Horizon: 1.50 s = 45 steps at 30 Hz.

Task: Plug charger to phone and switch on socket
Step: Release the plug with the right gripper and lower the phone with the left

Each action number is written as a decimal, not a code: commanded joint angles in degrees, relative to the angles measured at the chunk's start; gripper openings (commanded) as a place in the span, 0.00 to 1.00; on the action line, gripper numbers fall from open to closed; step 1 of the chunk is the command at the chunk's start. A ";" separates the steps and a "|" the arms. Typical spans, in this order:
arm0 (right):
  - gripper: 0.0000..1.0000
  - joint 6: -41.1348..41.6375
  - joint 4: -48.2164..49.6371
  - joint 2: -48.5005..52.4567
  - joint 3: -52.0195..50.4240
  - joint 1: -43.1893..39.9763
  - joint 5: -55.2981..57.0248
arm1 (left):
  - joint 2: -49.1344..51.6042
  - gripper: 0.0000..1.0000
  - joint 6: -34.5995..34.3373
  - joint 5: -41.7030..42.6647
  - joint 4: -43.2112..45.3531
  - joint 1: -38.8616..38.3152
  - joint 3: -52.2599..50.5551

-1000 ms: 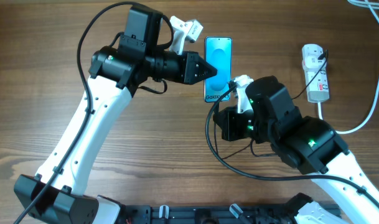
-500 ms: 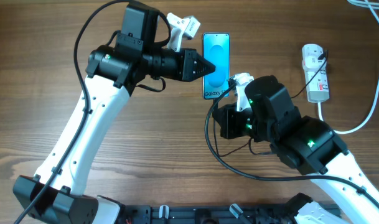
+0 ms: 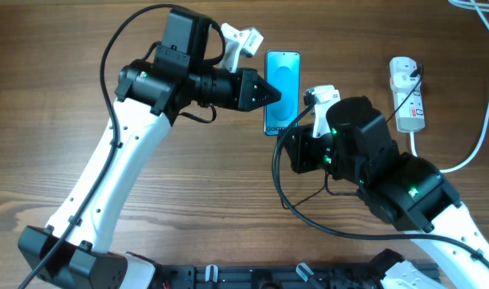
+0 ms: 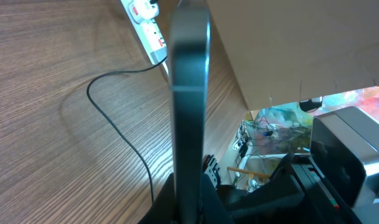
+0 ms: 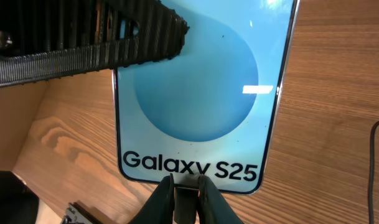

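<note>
Plug-in step is where this one's at. The left hand is clamped on the phone, one ribbed pad lying across the top of the cyan screen in the right wrist view. The left wrist view shows the phone edge-on, and it looks held up off the worktop rather than lying flat.

The right hand is letting go of the small dark plug of the charger. It sits right at the middle of the phone's bottom edge, just under the "Galaxy S25" text. I can't tell from here if the tip is touching the port or just short of it.

I'd say the next move is backing the right hand away from the plug. The left hand has to brace so the phone doesn't slide out of the clamp.

The socket is off to the right, well apart from both hands. Its switch is too small to read, so I reckon that step is not yet done.
</note>
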 commanded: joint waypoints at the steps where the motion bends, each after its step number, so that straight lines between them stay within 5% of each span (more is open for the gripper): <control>1: 0.23 -0.28 -0.87 -0.66 1.42 -0.20 1.42 | -1.18 0.04 0.09 2.40 0.57 0.02 0.20; 5: 0.49 1.68 -3.43 -1.92 1.42 -0.20 0.98 | -1.18 0.04 -0.11 0.57 0.72 0.37 0.20; 8: 0.86 1.77 -4.92 -4.22 1.44 -0.20 0.83 | -1.18 0.04 -0.09 -0.98 0.48 0.68 0.20; 10: 0.99 1.77 -5.46 -5.84 1.44 -0.20 0.85 | -1.07 0.04 -0.04 -1.38 0.15 0.74 0.17; 27: 0.99 7.91 -12.63 -8.68 1.27 -0.20 8.72 | 9.99 0.04 0.11 -8.68 -7.43 0.72 -2.36; 45: 1.00 11.78 -14.01 1.27 1.20 -0.20 7.85 | 26.60 0.04 1.44 -9.27 0.13 0.76 -2.36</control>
